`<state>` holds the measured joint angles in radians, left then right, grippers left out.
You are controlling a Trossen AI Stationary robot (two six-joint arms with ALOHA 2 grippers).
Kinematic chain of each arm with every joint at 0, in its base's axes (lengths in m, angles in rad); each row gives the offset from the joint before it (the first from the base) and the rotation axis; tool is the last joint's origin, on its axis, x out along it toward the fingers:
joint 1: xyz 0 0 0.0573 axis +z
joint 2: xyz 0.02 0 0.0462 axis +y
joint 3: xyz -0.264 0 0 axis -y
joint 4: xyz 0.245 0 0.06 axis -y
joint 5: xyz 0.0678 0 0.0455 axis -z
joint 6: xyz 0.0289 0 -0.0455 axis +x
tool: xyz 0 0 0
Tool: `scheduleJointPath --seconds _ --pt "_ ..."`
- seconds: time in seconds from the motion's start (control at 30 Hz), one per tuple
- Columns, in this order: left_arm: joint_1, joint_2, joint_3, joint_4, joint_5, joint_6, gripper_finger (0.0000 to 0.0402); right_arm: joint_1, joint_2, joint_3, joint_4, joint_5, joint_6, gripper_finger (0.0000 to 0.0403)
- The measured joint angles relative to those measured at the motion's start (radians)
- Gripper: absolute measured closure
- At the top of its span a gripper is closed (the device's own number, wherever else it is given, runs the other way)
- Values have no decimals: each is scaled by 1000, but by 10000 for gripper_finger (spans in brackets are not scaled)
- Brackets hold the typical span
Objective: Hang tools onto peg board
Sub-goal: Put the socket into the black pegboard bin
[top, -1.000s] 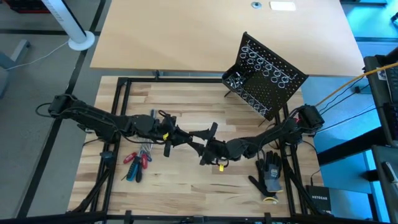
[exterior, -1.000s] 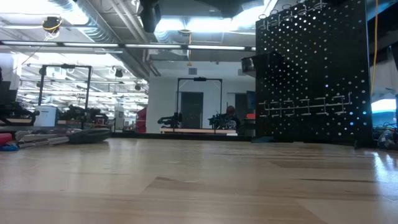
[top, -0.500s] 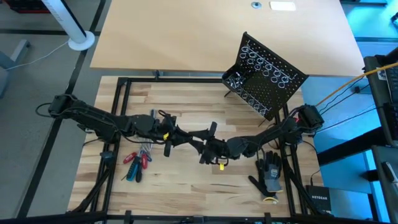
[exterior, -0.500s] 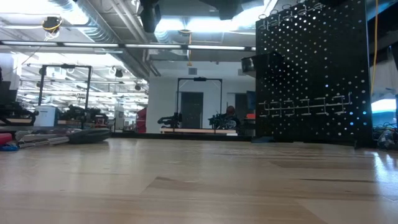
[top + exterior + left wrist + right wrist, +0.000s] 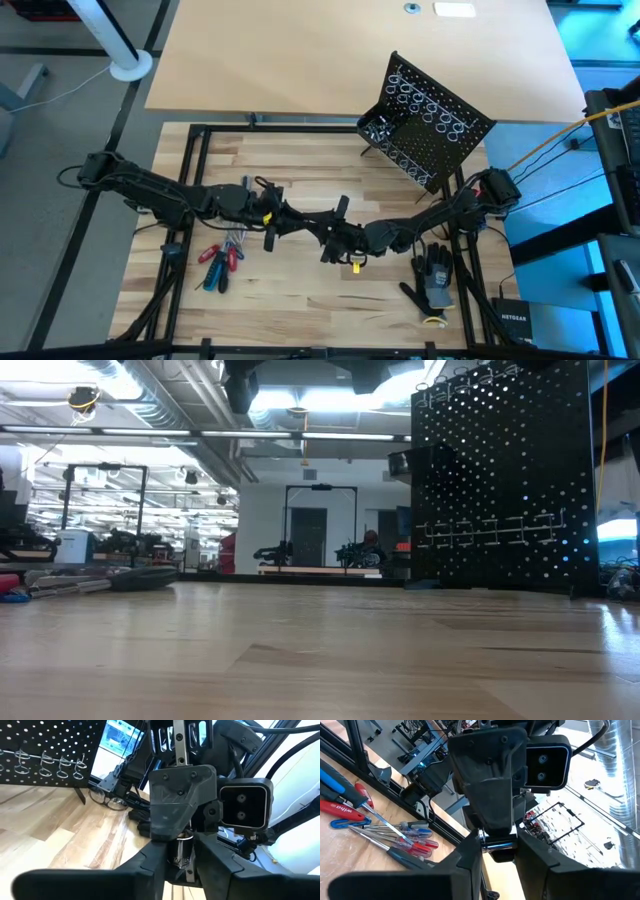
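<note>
Pale wooden tabletop (image 5: 280,160) with smooth, slightly glossy planks, black perforated metal peg board (image 5: 425,125) with shiny silver wire rings, tools (image 5: 395,837) with glossy plastic handles and thin metal shafts, dark cloth glove (image 5: 435,278)

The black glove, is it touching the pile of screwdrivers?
Apart. The high view shows the glove lying near the right arm, while the screwdrivers lie under the left arm, with a wide stretch of bare wooden table between them.
</note>
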<state>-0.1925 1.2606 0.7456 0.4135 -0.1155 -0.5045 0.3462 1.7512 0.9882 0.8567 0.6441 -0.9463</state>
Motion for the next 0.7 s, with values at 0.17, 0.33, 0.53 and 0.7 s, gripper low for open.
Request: scheduleJointPath --seconds 0.17,0.33,0.53,0.7 --pt "1 -1 0 -1 1 11 295 0 0 0 0 2 -1 308" --pt "18 -41 0 -84 1 43 286 0 0 0 0 71 -20 307" --pt "44 -153 0 -225 -1 77 285 1 -1 0 3 133 -28 308" --pt "50 -246 -6 -369 -107 160 284 1 -3 0 3 217 -30 308"
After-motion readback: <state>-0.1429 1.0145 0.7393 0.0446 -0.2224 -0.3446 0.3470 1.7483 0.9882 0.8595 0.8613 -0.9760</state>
